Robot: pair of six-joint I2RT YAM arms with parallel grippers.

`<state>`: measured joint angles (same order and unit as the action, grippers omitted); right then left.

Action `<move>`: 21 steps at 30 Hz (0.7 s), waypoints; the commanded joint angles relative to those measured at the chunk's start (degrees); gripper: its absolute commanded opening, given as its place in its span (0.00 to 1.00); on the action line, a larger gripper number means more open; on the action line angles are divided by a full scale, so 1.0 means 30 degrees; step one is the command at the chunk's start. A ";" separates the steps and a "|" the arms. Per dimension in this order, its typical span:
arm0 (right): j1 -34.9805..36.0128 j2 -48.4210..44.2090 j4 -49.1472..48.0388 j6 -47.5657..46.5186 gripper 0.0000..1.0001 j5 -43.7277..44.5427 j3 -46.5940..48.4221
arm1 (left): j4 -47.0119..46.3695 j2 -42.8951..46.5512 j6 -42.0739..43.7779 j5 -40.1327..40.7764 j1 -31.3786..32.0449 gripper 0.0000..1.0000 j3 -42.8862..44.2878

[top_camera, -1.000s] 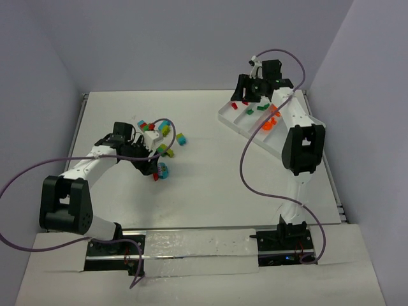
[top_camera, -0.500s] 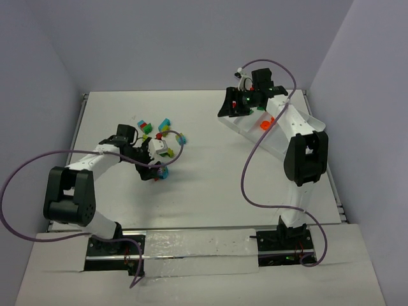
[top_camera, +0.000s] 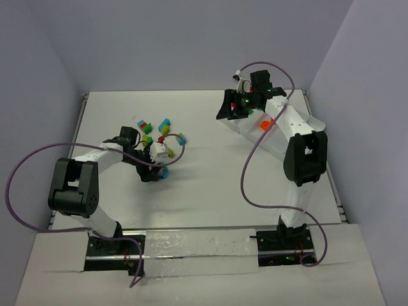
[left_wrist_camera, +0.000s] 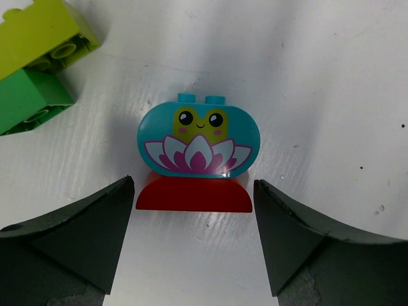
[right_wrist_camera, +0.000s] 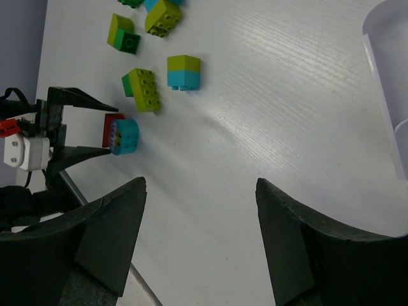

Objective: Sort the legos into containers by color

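Note:
In the left wrist view a cyan rounded lego (left_wrist_camera: pixel 197 140) with a frog and lotus print lies on the table, with a red lego (left_wrist_camera: pixel 193 194) against its near side. My left gripper (left_wrist_camera: pixel 193 180) is open; its fingertips flank the red lego's ends without touching. From above the left gripper (top_camera: pixel 155 167) is beside the cyan lego (top_camera: pixel 164 172). My right gripper (right_wrist_camera: pixel 201 181) is open and empty over bare table, and from above the right gripper (top_camera: pixel 233 109) hangs at the left end of the white tray (top_camera: pixel 275 145). An orange lego (top_camera: pixel 264 124) lies in the tray.
Loose legos lie near the left gripper: yellow-green (left_wrist_camera: pixel 44 32) and green (left_wrist_camera: pixel 29 102), with more in a cluster (top_camera: pixel 153 127) behind it. The right wrist view shows a yellow-green and cyan stack (right_wrist_camera: pixel 183 71), a green pair (right_wrist_camera: pixel 141 89) and the tray's rim (right_wrist_camera: pixel 389 83).
My right gripper has swung left from over the tray to its left end, with jaws wider. My left arm has come down and turned its gripper onto the cyan and red legos.

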<state>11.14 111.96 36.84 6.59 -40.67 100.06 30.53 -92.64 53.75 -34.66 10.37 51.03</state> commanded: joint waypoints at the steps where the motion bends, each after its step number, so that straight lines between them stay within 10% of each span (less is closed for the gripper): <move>1: 0.0393 -0.1315 -0.0019 0.0159 0.77 -0.0607 -0.0043 | 0.0338 -0.0362 0.0627 -0.0186 -0.0059 0.84 0.0566; 21: 0.1580 -0.1251 -0.1510 0.1478 0.77 -0.2061 -0.2439 | 0.0250 0.1115 0.0520 -0.0773 0.0229 0.48 0.0335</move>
<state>14.07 111.85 35.60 8.61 -42.99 95.90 30.68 -93.54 54.70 -33.93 10.41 51.03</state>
